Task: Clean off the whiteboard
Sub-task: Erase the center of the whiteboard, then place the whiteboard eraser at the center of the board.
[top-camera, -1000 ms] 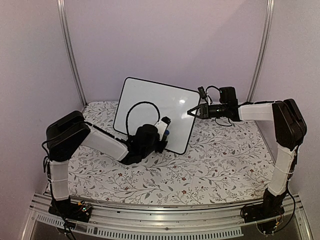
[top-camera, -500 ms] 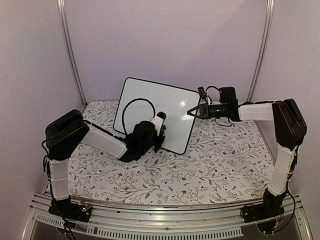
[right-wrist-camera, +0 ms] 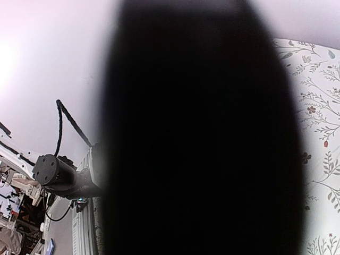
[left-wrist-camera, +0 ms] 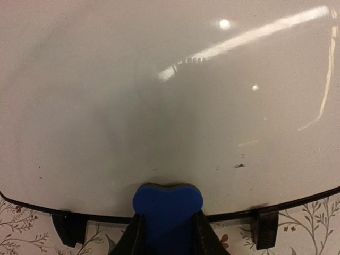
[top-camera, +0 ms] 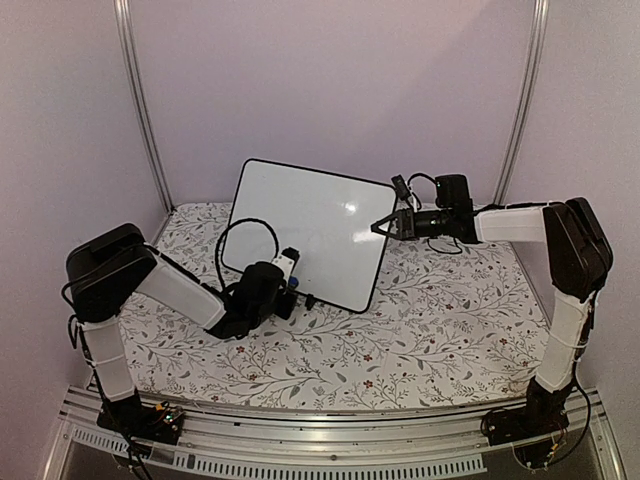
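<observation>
whiteboard [top-camera: 310,230] stands just ahead of left fingers [left-wrist-camera: 135,239] clamping blue eraser [left-wrist-camera: 167,207].

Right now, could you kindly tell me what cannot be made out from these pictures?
- Right wrist view: a black blur fills the middle, hiding the right claw.
- Top view: whether that claw touches the whiteboard is too small to tell.
- Left wrist view: the bottom edge cuts off the left claw and blue eraser; the board's dark specks are too small to identify.
</observation>
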Controlling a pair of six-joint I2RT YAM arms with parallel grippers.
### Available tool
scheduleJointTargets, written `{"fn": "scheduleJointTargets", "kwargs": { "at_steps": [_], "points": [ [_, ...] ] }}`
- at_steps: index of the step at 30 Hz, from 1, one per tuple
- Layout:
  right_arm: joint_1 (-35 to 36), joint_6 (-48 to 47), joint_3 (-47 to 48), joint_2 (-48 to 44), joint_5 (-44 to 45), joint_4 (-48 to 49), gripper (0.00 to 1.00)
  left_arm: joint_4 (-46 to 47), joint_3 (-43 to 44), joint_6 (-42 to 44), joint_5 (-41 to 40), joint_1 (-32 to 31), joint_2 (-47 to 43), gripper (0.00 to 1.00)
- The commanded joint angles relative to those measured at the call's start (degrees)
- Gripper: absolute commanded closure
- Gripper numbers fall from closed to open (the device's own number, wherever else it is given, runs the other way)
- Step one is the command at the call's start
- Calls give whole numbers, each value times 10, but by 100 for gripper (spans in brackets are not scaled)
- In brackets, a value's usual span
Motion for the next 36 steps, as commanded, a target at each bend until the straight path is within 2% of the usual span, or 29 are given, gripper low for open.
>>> {"fn": "scheduleJointTargets", "kwargs": {
  "at_steps": [1,7,14,16,19,24,29,33,36],
  "points": [
    [40,-28,-32,39,-42,-173,97,2,6,16,68,-1,4,100],
    [40,-31,-33,34,-40,-177,96,-4,35,33,124,-14,29,100],
    [40,-31,-33,36,-40,-177,97,-7,61,24,122,-15,52,100],
    [40,-30,-33,37,-40,-175,96,-1,70,21,98,-15,58,100],
    [40,-30,-33,37,-40,-175,97,26,77,17,17,-16,63,100],
    [40,-30,-34,37,-40,-175,96,117,71,53,-97,-15,40,100],
    [41,-30,-33,37,-39,-175,96,183,70,86,-123,-4,3,100],
    [40,-29,-33,37,-38,-175,96,164,76,66,-136,12,-34,100],
    [40,-30,-32,35,-38,-176,95,115,73,9,-140,30,-71,100]
  ]
}}
